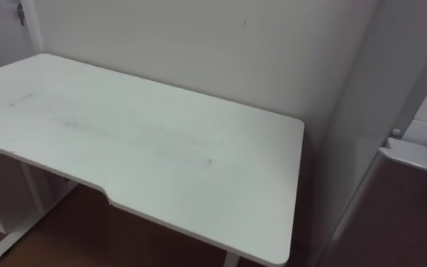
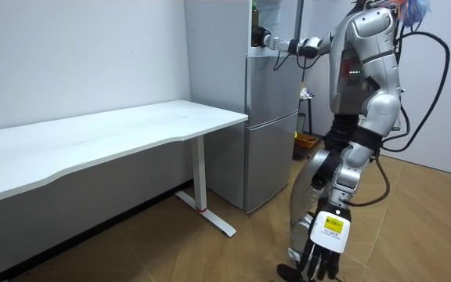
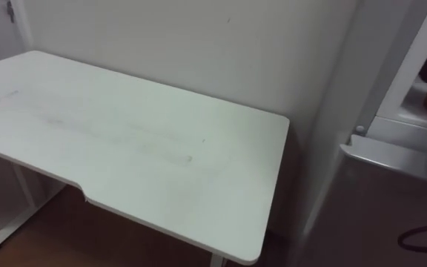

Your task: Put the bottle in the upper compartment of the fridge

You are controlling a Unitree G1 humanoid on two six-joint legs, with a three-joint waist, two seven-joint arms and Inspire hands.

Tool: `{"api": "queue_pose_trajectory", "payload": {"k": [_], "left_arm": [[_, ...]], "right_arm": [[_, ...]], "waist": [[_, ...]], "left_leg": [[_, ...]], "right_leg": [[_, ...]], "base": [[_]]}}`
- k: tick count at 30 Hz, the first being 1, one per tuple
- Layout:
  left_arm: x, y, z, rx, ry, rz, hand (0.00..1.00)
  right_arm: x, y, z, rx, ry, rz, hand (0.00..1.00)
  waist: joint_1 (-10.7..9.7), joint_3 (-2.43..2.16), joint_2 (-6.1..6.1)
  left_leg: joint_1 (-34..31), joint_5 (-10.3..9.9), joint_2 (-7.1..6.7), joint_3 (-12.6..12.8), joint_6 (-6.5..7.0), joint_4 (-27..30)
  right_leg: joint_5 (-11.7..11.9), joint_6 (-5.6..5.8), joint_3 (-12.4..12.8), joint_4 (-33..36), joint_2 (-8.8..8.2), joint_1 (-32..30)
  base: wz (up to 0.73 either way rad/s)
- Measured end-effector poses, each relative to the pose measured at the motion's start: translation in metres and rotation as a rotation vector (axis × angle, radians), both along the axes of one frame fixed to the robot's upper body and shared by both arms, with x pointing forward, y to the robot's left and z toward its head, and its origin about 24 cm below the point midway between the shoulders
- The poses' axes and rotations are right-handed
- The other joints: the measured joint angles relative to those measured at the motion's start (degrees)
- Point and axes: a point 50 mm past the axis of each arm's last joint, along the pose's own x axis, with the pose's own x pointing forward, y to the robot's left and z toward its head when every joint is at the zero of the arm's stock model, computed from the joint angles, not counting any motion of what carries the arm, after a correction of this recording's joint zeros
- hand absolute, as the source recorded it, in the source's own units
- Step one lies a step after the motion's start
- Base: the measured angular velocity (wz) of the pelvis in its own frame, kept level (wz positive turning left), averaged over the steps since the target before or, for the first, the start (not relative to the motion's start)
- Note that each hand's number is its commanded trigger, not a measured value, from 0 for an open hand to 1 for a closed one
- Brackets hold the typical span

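Note:
I stand in front of the silver fridge, whose upper compartment is open. My right arm stretches out level into that compartment, and my right hand is at its front edge. Something small and dark sits at that hand, and I cannot tell whether it is the bottle or whether the hand holds it. My left hand hangs low beside my leg with relaxed fingers and nothing in it. In the eye views the fridge's side wall and a white door shelf show at the right.
A long white table stands against the wall on my left, its right end close to the fridge, also seen as the table in the room view. Its white legs rest on the wooden floor. Something green shows high in the fridge.

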Motion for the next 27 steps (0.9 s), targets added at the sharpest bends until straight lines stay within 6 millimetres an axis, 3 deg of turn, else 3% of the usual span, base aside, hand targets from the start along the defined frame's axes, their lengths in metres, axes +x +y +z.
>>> {"api": "queue_pose_trajectory", "payload": {"k": [11, 22, 26, 27], "left_arm": [[-0.0060, -0.0008, -0.0005, -0.021, -0.002, 0.033, 0.00], [-0.0065, -0.0008, -0.0006, -0.022, 0.000, 0.033, 0.00], [-0.0068, -0.0005, -0.0005, -0.021, 0.000, 0.035, 0.00], [-0.0075, -0.0005, -0.0005, -0.021, 0.002, 0.035, 0.00]], "right_arm": [[0.0027, 0.0006, -0.0047, -0.003, 0.027, 0.068, 0.00], [0.0031, 0.0001, -0.0062, 0.007, 0.030, 0.086, 0.00], [0.0034, -0.0006, -0.0090, 0.018, 0.046, 0.088, 0.00], [0.0035, -0.0006, -0.0095, 0.021, 0.053, 0.086, 0.00]], "waist": [[0.0, -0.40, -0.69], [0.0, -0.29, -1.06], [-0.1, 0.07, -1.42], [-0.2, -0.02, -1.67]], "left_leg": [[0.5, 0.8, 0.28, 1.0, -0.08, -0.7], [0.7, 0.8, 0.31, 1.3, -0.08, -0.9], [2.2, 0.8, 0.28, 1.5, -0.09, -1.3], [2.5, 0.8, 0.25, 1.5, -0.11, -1.7]], "right_leg": [[-0.2, -0.54, 0.6, -0.6, 0.18, 0.2], [-0.3, -0.54, 0.9, -0.6, 0.17, 0.2], [-0.3, -0.49, 1.3, -1.1, 0.23, 1.4], [-0.3, -0.48, 1.5, -1.6, 0.28, 1.6]], "base": [[-0.01], [0.00], [-0.02], [0.00]]}}
